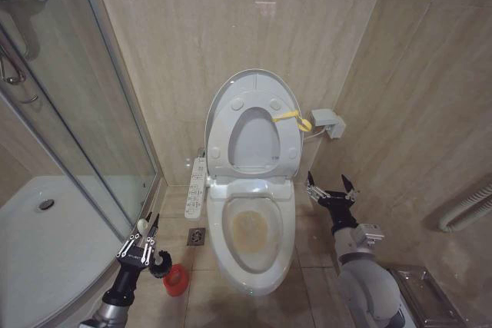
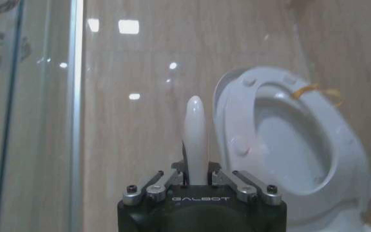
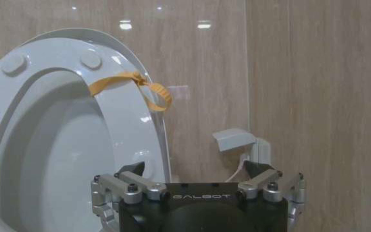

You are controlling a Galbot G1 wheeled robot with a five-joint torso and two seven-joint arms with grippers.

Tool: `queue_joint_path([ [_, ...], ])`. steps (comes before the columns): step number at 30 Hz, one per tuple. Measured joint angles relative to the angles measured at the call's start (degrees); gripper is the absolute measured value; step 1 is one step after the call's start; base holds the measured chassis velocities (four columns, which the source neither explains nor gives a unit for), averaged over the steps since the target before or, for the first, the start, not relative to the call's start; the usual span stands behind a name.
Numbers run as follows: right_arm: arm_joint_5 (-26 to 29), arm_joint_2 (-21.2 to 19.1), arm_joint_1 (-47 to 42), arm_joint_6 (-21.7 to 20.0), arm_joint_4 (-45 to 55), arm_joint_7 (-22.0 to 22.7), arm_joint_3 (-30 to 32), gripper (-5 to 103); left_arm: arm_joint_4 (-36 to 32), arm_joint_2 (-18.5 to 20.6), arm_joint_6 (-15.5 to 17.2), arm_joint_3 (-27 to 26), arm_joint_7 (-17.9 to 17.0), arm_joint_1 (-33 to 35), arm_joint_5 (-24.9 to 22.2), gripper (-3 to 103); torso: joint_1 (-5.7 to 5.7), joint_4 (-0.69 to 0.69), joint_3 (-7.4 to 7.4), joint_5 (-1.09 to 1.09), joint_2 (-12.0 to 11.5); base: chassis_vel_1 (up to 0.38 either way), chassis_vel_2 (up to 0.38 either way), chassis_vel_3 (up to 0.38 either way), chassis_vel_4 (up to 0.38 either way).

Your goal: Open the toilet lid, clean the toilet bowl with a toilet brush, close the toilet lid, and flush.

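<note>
The left gripper (image 1: 143,242) is clamped on the toilet brush (image 2: 195,140), handle upright, above the red cup holder (image 1: 175,279). The stained toilet bowl (image 1: 250,230) lies to the brush's right, nearer this arm's load; the toilet lid (image 1: 254,82) and seat stand raised. The right gripper (image 1: 330,190) hovers spread wide and empty beside the bowl's far side.

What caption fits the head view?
Left gripper holds the toilet brush above the red holder; right gripper open beside raised toilet lid.
</note>
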Motion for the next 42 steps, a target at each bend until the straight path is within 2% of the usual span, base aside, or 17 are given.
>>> queue_joint_path([
  [7,0.0,0.0,0.0,0.0,0.0,0.0,0.0,100,6.6,-1.3,-1.3,1.3,-0.1,-3.4,0.0,19,0.0,0.02,0.0,0.01,0.0,0.0,0.0,0.0,0.0],
  [11,0.0,0.0,0.0,0.0,0.0,0.0,0.0,100,13.6,-1.9,-1.5,3.4,-0.3,-6.8,0.1,19,0.0,0.01,0.0,0.01,0.0,0.0,0.0,0.0,0.0],
  [17,0.0,0.0,0.0,0.0,0.0,0.0,0.0,100,19.1,-1.9,-1.5,4.3,-0.4,-8.8,-0.6,19,0.0,0.01,0.0,0.01,0.0,0.0,0.0,0.0,0.0],
  [20,0.0,0.0,0.0,0.0,0.0,0.0,0.0,100,24.8,-2.3,-1.5,5.0,-0.4,-10.9,-1.0,19,0.0,0.01,0.0,0.01,0.0,0.0,0.0,0.0,0.0],
  [31,0.0,0.0,0.0,0.0,0.0,0.0,0.0,100,32.2,-2.5,-1.5,6.6,0.1,-14.8,-0.8,19,0.0,0.02,0.0,0.01,0.0,0.0,0.0,0.0,0.0],
  [42,0.0,0.0,0.0,0.0,0.0,0.0,0.0,100,38.9,-3.1,-1.6,10.2,0.5,-22.9,-0.8,19,0.0,0.02,0.0,0.02,0.0,0.0,0.0,0.0,0.0],
])
